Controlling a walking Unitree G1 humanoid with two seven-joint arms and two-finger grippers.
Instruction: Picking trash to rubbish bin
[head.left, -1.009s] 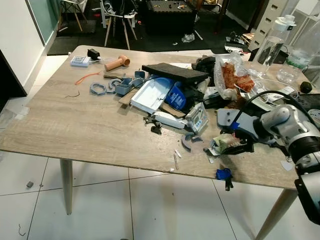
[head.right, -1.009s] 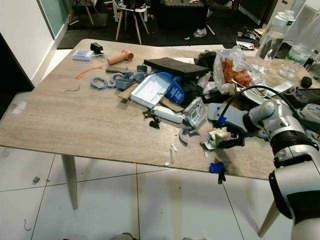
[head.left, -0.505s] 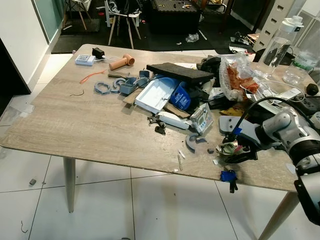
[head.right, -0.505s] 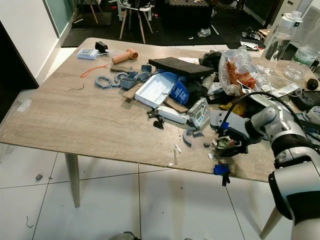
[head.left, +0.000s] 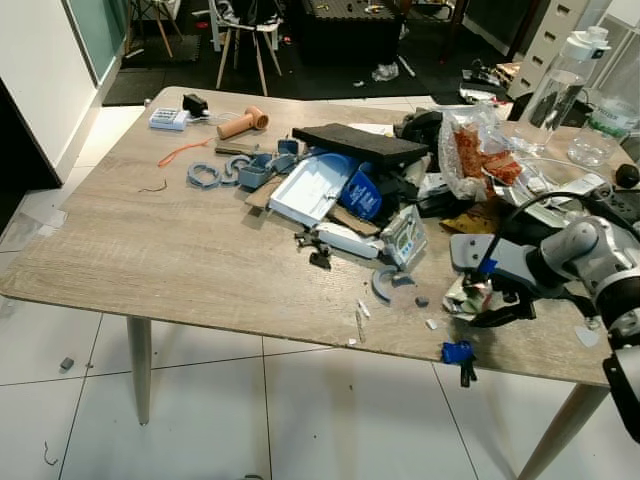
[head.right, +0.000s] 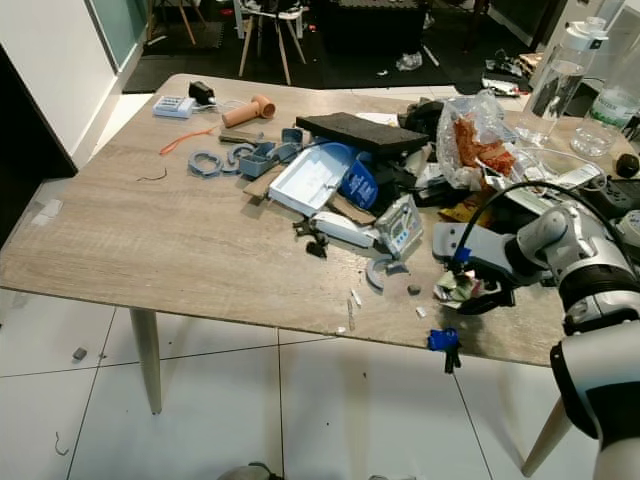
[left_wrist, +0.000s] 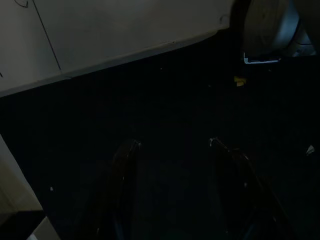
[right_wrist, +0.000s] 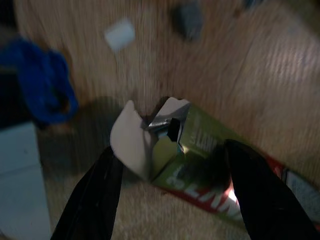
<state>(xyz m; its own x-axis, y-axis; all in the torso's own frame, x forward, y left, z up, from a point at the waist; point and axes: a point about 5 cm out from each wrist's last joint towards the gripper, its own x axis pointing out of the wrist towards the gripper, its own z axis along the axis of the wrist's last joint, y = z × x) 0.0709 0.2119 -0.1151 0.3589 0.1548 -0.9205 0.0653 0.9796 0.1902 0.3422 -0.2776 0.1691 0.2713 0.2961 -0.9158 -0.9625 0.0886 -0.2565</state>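
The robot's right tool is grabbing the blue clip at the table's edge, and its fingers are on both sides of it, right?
Not quite. The right tool has its fingers on both sides of the crumpled green carton, not the blue clip. The right wrist view shows the carton between the fingers and the clip lying off to one side by the table edge.
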